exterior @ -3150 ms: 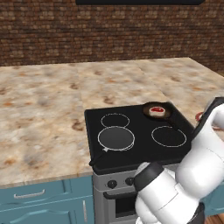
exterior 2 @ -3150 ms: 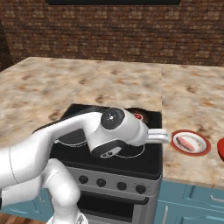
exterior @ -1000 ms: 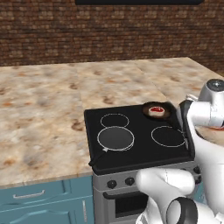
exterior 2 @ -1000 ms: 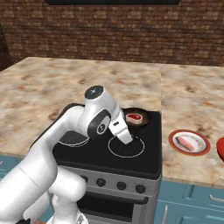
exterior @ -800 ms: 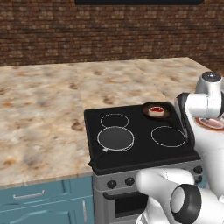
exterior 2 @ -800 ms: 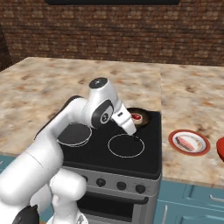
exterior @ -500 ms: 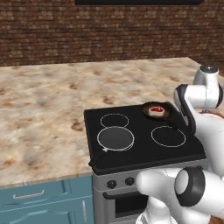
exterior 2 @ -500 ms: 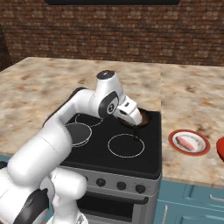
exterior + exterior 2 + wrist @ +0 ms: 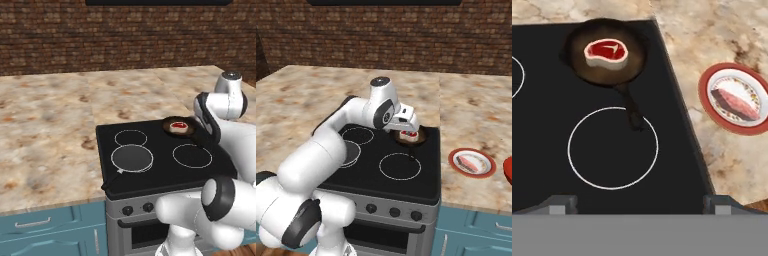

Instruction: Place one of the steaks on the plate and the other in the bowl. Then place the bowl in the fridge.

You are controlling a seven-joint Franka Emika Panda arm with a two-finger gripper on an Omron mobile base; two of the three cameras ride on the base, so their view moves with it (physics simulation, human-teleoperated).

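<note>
Steak in pan (image 9: 606,52) on dark skillet (image 9: 607,57), back right burner of black stove (image 9: 542,150), ahead of pincer (image 9: 639,201). Pincer spread wide, empty, hovering above front burner ring. Second steak (image 9: 736,103) on red-rimmed plate (image 9: 706,85), right of stove, on mottled stone counter (image 9: 476,110). Red bowl (image 9: 508,170) at counter's right edge. Brick wall (image 9: 406,35) behind.

The white arm reaches over the black stovetop (image 9: 381,165) toward a dark pan (image 9: 412,138) at the 1 o'clock corner of the stove. The gripper (image 9: 408,124) hangs high above the front burner ring, short of the pan and its steak (image 9: 410,134). At 3 o'clock, the plate (image 9: 472,162) on the counter (image 9: 476,115) carries another steak (image 9: 470,162).
</note>
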